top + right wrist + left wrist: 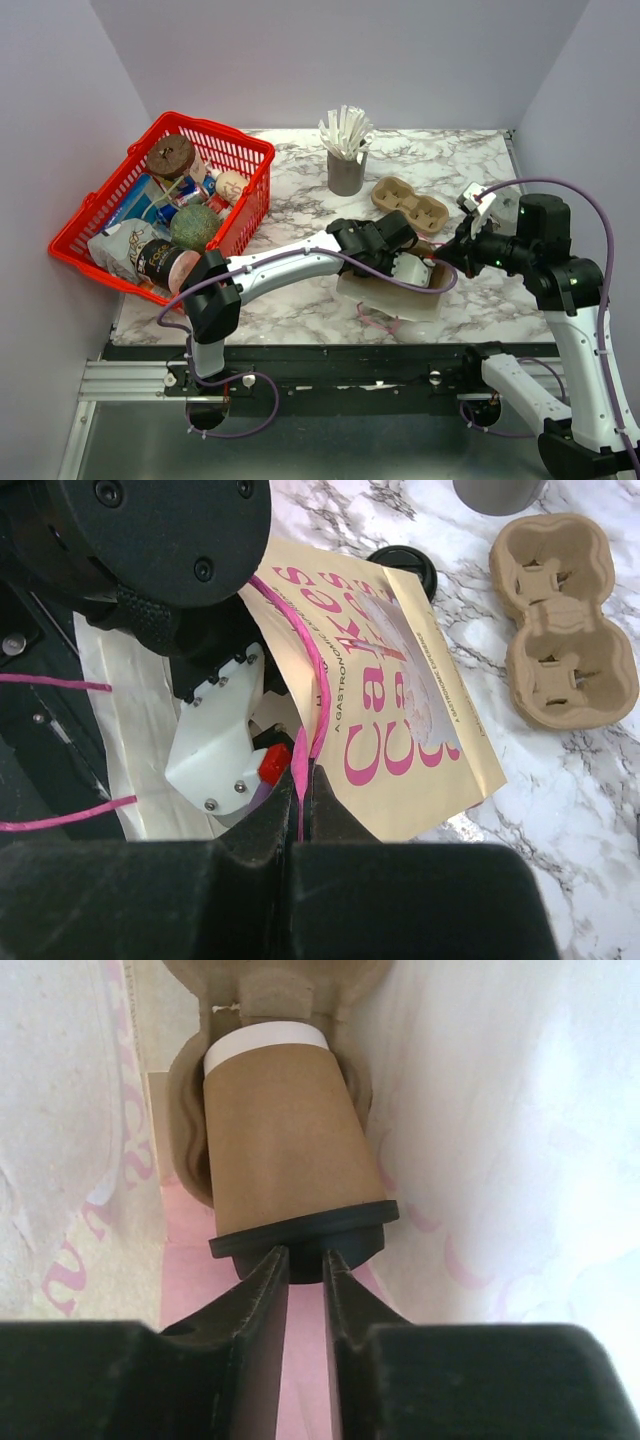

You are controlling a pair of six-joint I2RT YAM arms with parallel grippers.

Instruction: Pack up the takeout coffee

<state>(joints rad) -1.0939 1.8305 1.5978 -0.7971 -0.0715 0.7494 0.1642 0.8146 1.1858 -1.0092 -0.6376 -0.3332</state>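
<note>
In the left wrist view the takeout coffee, a tan paper cup (285, 1135) with its black lid (305, 1230) on, lies on its side inside a paper bag, its base resting in a brown pulp holder (190, 1130). My left gripper (305, 1255) reaches into the bag. Its fingers stand a narrow gap apart, tips right at the lid, with only the pink bag floor between them. My right gripper (303, 770) is shut on the bag's pink handle (318, 695) and holds up the cream bag (400, 680) with pink lettering.
A brown two-cup carrier (410, 205) lies on the marble table behind the bag (390, 300). A grey cup of white sticks (346, 160) stands further back. A red basket (222, 127) full of groceries fills the left side. A black round thing (405, 565) peeks past the bag's far edge.
</note>
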